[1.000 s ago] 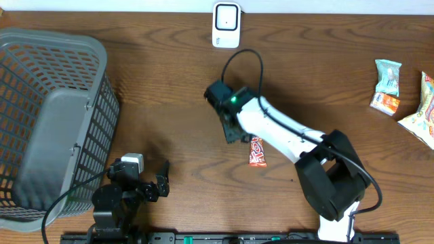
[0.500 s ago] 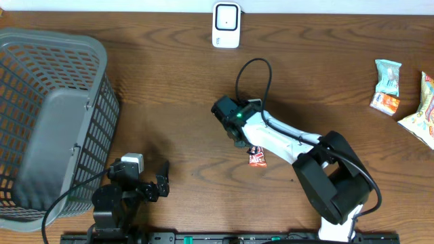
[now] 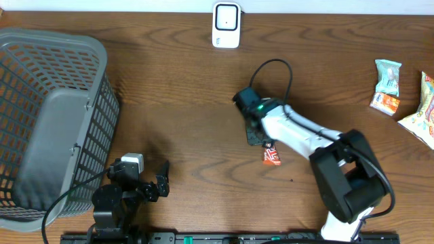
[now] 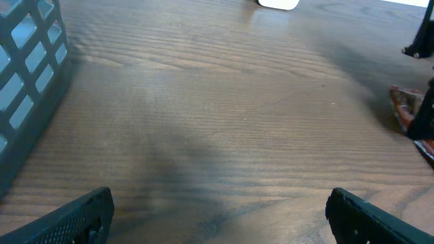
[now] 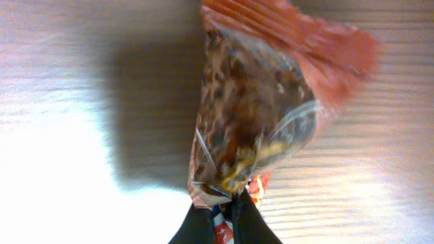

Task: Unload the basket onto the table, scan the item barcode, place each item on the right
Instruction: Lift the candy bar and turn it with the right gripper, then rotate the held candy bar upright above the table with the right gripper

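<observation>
The snack packet (image 3: 272,156) lies a little right of the desk's (image 3: 176,102) middle, closer to the near edge than to the far one, and the right gripper (image 3: 258,137) has its fingers clenched on the middle of it. In the right wrist view the two dark fingertips (image 5: 196,229) meet at the bottom of the frame, pinching the wrapper. The packet stretches away from them as a small pouch with a red-orange wrapper. It has a clear panel through which lumpy brown contents show, with a few pale yellowish bits near the pinched part. Its far end is a flat, reddish sealed flap, and white lettering on red shows from overhead. It casts a dark shadow on the wood beside it; whether it rests on the surface or hangs just above cannot be told. No barcode is readable. The white scanner (image 3: 226,25) stands at the far edge, well apart from the packet. The left gripper (image 3: 154,184) sits near the near edge with its fingers spread wide and grasping nothing, beside the grey basket (image 3: 51,115) at the left edge.
</observation>
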Action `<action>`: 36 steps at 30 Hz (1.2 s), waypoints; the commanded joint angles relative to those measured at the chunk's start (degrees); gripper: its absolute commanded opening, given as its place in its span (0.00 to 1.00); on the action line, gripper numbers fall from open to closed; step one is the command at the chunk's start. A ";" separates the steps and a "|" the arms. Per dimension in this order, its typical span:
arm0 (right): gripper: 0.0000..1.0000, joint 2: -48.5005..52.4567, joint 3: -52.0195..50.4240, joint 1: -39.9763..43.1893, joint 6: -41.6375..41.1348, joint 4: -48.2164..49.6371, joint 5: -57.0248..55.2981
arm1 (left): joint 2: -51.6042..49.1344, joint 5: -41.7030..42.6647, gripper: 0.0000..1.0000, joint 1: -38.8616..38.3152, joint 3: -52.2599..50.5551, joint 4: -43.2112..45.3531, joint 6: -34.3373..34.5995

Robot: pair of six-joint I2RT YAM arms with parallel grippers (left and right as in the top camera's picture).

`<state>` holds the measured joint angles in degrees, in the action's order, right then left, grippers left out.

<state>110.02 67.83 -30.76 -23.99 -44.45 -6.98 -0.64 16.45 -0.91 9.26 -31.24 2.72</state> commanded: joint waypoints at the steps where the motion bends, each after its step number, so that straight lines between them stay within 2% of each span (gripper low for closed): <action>1: 0.01 3.69 0.63 1.97 18.25 -0.20 42.36 | 0.09 0.68 1.00 0.20 -0.59 -0.63 -0.57; 3: 0.01 3.69 1.64 4.09 25.88 -0.59 57.07 | 0.09 0.70 1.00 0.20 -0.59 -0.63 -0.55; 5: 0.01 3.69 1.64 5.99 30.40 -0.59 65.64 | 0.09 0.70 1.00 0.20 -0.59 -0.63 -0.55; 18: 0.01 3.72 1.51 9.68 44.35 -0.94 95.34 | 0.09 0.70 1.00 0.20 -0.61 -0.63 -0.57; 29: 0.01 3.72 1.49 9.68 44.57 0.15 96.48 | 0.09 0.70 1.00 0.20 -0.59 -0.63 -0.57; 33: 0.01 3.72 1.51 9.68 35.01 0.11 96.45 | 0.09 0.70 1.00 0.20 -0.61 -0.63 -0.57; 36: 0.01 3.72 1.51 9.68 21.55 0.11 96.45 | 0.11 0.70 1.00 0.20 -0.59 -0.63 -0.55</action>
<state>113.67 69.47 -21.12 10.90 -44.38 86.83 -0.64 16.45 -0.91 9.26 -31.24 2.72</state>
